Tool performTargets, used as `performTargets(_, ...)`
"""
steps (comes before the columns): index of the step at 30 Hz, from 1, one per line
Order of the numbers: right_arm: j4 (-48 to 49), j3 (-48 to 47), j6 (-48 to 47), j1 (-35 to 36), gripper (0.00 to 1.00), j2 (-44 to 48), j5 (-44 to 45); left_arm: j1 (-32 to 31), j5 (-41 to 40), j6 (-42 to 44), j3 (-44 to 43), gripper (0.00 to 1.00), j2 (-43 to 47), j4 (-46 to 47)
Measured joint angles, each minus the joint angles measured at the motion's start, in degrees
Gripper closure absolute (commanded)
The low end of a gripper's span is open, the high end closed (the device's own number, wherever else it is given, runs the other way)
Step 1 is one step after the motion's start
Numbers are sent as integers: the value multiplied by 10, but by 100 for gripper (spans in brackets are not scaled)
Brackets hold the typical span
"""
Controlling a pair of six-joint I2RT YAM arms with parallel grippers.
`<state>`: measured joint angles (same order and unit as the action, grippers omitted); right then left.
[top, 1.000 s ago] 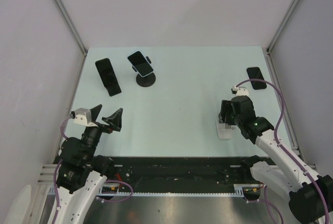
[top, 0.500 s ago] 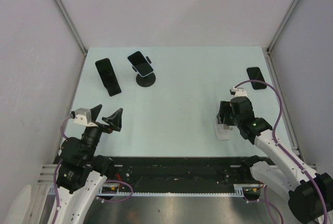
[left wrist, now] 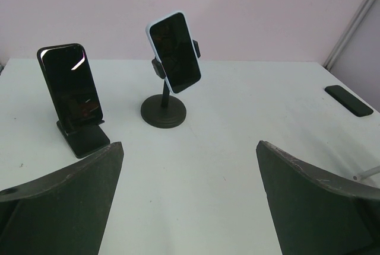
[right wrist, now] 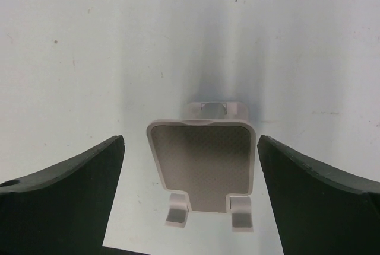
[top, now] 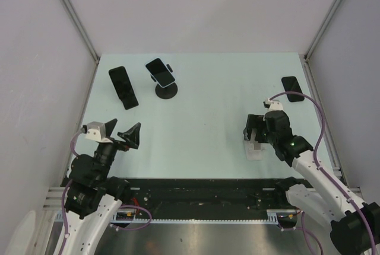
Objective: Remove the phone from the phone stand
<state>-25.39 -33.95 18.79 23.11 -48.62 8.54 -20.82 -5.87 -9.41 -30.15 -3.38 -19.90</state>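
A black phone point(top: 123, 87) leans on a black wedge stand point(left wrist: 83, 139) at the far left; it also shows in the left wrist view point(left wrist: 71, 86). A white-cased phone point(top: 161, 72) is clamped on a black round-base stand point(top: 166, 91), also in the left wrist view point(left wrist: 174, 52). An empty white phone stand point(top: 256, 148) stands at the right. My right gripper point(top: 254, 128) is open and hovers over it, one finger to each side of the stand point(right wrist: 202, 166). My left gripper point(top: 120, 131) is open and empty at the near left, facing both held phones.
A third black phone point(top: 293, 89) lies flat at the far right, near the table edge; it also shows in the left wrist view point(left wrist: 349, 100). Grey walls close in the table on the left, back and right.
My right gripper has shifted slightly left over the empty white stand. The left arm has barely moved.
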Motion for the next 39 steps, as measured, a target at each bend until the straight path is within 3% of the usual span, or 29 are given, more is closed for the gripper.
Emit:
performTargets(10,-33,-98,0,-9,0,63,-22,0,-22,0,0,0,-17,0)
performTargets(17,-20,-142,-41,-13,0,118,-22,0,-44,-9,-7,0,-78,-2)
performTargets(23,-15,-142,-78,-10,0,104,-18,1,-73,-33,-68,0,-225,-5)
performTargets(29,-7,-142,-112,37,0,88,17,1,-93,-62,-157,0,-383,18)
performTargets(39,12,-118,-144,67,0,105,79,2,-141,-135,-386,0,-700,60)
